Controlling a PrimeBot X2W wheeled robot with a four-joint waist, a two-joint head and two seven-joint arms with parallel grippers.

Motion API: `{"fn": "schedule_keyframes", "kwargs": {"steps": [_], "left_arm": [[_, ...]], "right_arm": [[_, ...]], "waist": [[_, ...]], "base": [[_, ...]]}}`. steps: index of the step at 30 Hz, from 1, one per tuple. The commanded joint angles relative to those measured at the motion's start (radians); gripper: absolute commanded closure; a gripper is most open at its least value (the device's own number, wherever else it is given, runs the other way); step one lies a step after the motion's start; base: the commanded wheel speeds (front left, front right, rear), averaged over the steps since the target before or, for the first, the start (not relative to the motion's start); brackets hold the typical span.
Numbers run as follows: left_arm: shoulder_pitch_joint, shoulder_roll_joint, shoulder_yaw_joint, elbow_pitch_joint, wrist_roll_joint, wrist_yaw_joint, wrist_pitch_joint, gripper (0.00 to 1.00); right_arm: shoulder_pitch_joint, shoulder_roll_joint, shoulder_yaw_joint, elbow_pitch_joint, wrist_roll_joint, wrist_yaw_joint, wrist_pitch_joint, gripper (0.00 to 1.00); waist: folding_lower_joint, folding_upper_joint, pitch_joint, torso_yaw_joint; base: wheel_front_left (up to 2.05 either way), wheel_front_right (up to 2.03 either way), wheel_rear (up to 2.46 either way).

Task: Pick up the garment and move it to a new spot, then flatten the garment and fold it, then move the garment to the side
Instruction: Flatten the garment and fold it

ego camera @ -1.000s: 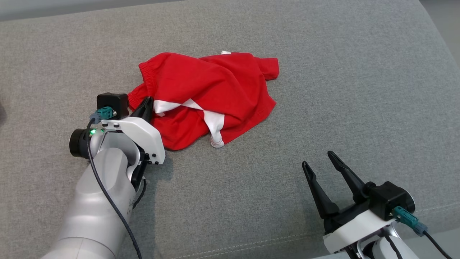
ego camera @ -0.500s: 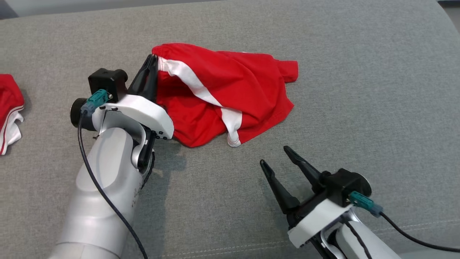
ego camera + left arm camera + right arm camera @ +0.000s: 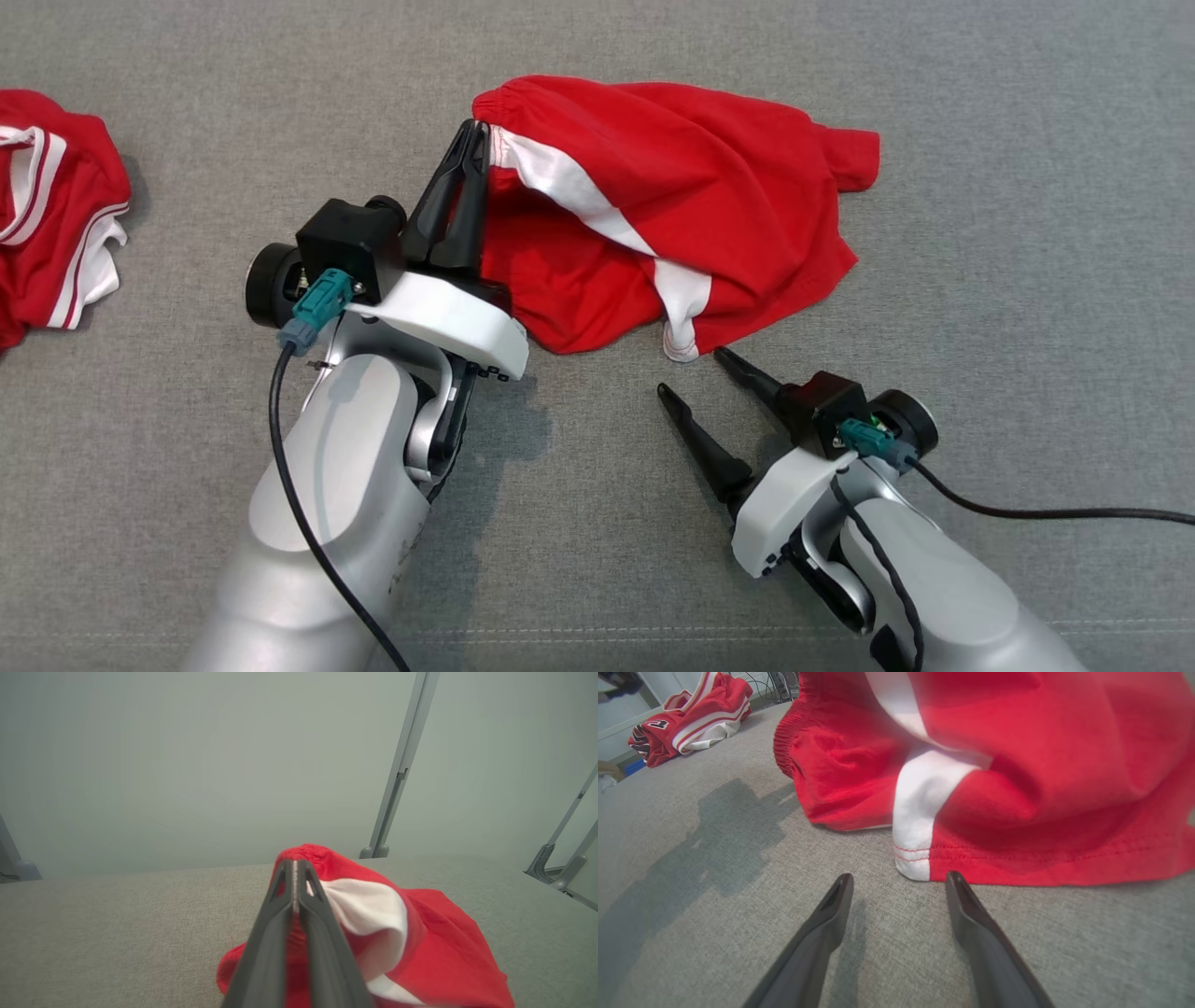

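While lying bunched near the middle of the grey cushion (image 3: 934,448), the red shorts (image 3: 719,177) are sagging in loose folds and looking light, soft and limp, so the elastic waistband and the stitched hem are probably offering the firmest places to pinch. The left gripper (image 3: 474,131) is pinching the waistband edge with its jaws fully closed and holding it raised above the cushion, while the right gripper (image 3: 693,371) is hovering wide open and empty just beside the white-striped hem corner. The folds are hiding the shorts' second leg and underside, and the frame's left edge is cutting off another red garment (image 3: 47,215).
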Motion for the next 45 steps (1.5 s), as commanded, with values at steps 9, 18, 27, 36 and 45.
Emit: {"fn": "schedule_keyframes", "kwargs": {"steps": [9,18,27,36,45], "left_arm": [[-0.030,0.025,-0.045,-0.080,-0.028,0.038,-0.010,1.00],[0.002,0.024,-0.018,-0.117,-0.007,0.047,-0.010,1.00],[0.106,0.024,0.087,-0.184,-0.022,-0.005,-0.010,1.00],[0.204,0.037,0.161,-0.223,-0.146,-0.092,0.023,1.00],[0.271,0.045,0.191,-0.478,-0.414,-0.126,0.302,1.00]], "right_arm": [[-0.057,0.021,0.011,0.064,0.003,0.001,-0.012,0.70],[-0.010,0.018,-0.141,-0.012,-0.095,0.001,-0.012,1.00],[0.114,-0.066,-0.356,-0.251,-0.161,0.001,-0.012,1.00],[0.134,-0.132,-0.496,-0.405,-0.161,0.001,-0.012,1.00],[0.135,-0.178,-0.632,-0.543,-0.189,0.001,-0.012,1.00]], "waist": [[0.0000,0.0000,0.044,0.041],[0.0000,0.0000,0.008,0.020],[0.0000,0.0000,-0.087,-0.039],[0.0000,0.0000,-0.228,-0.093],[0.0000,0.0000,-0.343,-0.111]], "base": [[0.00,0.00,0.00],[0.00,0.00,0.00],[0.00,0.00,0.00],[0.00,0.00,0.00],[0.00,0.00,0.00]]}}
